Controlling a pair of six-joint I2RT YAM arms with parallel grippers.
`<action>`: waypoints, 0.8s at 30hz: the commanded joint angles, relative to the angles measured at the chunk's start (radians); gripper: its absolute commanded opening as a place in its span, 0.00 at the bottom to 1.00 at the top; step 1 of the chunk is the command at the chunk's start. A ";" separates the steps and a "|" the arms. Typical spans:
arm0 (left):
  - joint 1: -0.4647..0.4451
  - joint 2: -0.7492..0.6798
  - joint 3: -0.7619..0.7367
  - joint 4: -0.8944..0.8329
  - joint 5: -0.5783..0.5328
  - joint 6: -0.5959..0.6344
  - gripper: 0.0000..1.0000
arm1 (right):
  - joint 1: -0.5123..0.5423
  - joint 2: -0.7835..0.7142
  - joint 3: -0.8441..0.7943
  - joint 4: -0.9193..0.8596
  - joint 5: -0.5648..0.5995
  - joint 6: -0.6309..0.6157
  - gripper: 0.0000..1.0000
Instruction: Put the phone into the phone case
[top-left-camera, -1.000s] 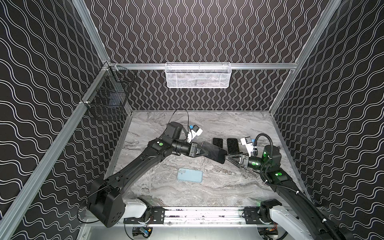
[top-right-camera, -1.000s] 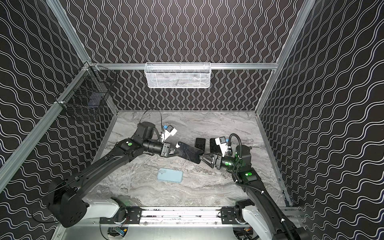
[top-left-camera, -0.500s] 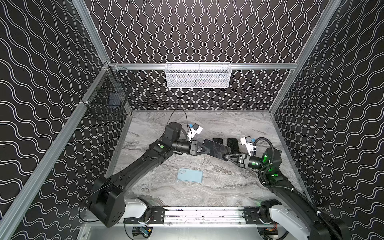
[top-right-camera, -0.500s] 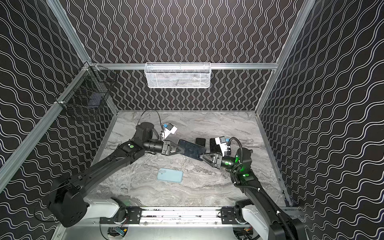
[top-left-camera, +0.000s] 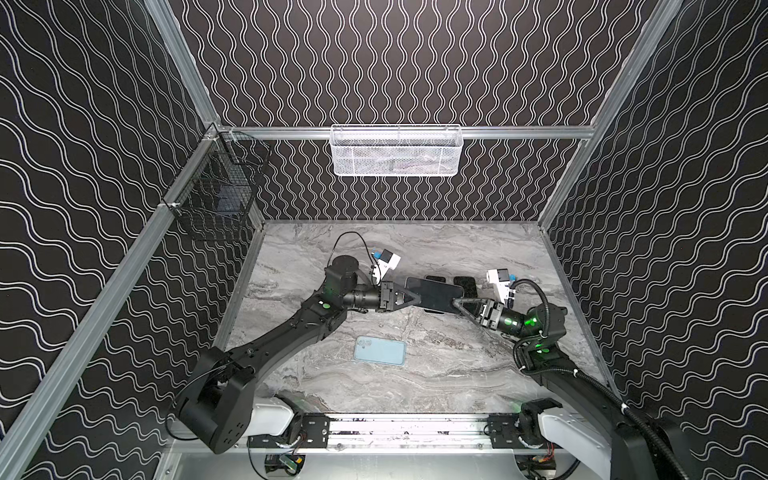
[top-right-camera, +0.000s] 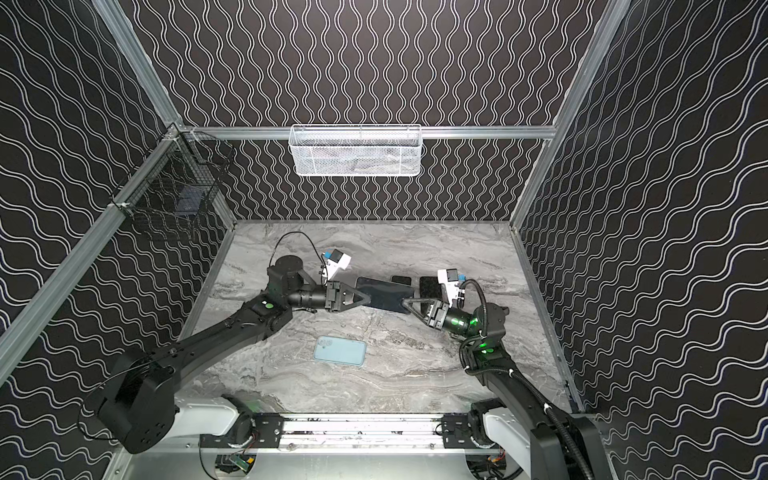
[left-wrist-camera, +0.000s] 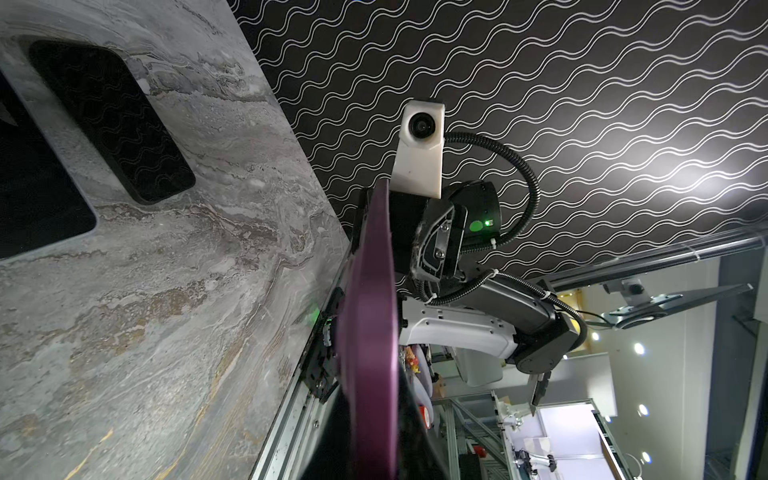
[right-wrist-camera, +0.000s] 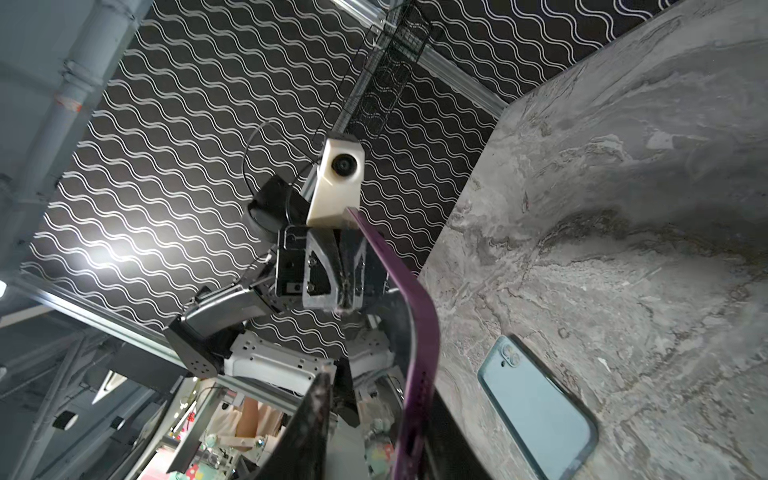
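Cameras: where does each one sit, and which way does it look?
Both top views: high above the near edge, looking down at the table; left arm and right arm show whole, left gripper and right gripper meet at the purple case.
Left wrist: on the left arm, looking along the case towards the right arm.
Right wrist: on the right arm, looking along the case towards the left arm, past the light blue phone.
Shared: both wrist views show the case edge-on and the opposite arm's white camera.

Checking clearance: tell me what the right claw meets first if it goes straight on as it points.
The dark phone, whose near end is at the tips of the right claw. Beyond it, roughly in that line, is the left claw, gripping the far end.
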 joint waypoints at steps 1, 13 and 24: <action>0.002 0.021 -0.037 0.216 -0.137 -0.156 0.00 | 0.001 0.017 -0.002 0.267 0.018 0.109 0.32; -0.007 0.019 -0.047 0.252 -0.229 -0.160 0.00 | 0.002 0.050 0.015 0.330 0.069 0.163 0.23; -0.033 0.072 -0.037 0.321 -0.196 -0.194 0.00 | 0.003 0.107 0.030 0.398 0.064 0.195 0.09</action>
